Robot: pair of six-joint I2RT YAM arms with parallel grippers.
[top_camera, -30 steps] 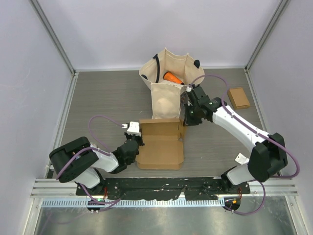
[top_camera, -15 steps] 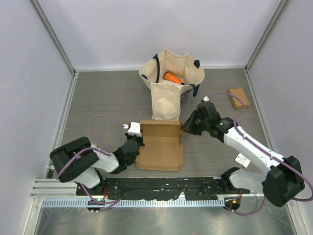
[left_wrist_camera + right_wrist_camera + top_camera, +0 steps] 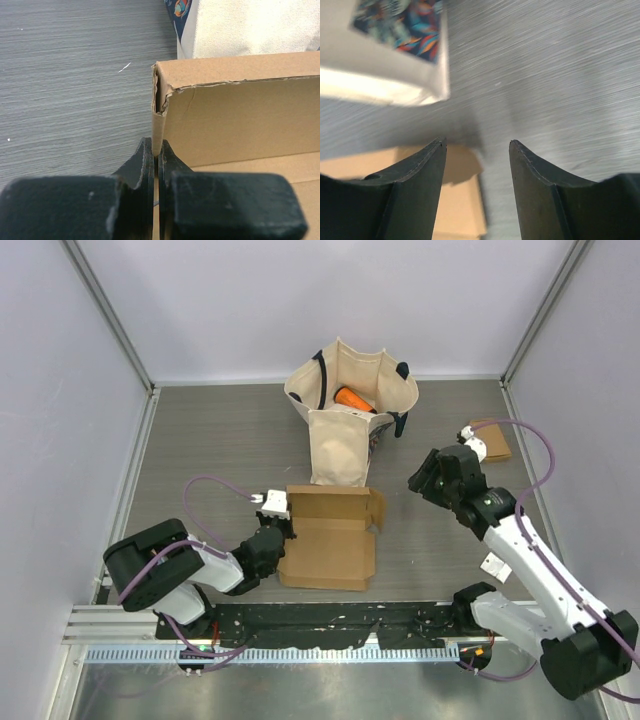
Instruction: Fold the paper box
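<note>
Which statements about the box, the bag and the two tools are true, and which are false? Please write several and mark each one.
1. The left tool is shut on a side wall of the cardboard box. True.
2. The right tool grips the box's flap. False: it is open, holds nothing and is apart from the box.
3. The tote bag is empty. False: an orange object lies inside.
4. A small cardboard piece lies at the far right of the table. True.
</note>
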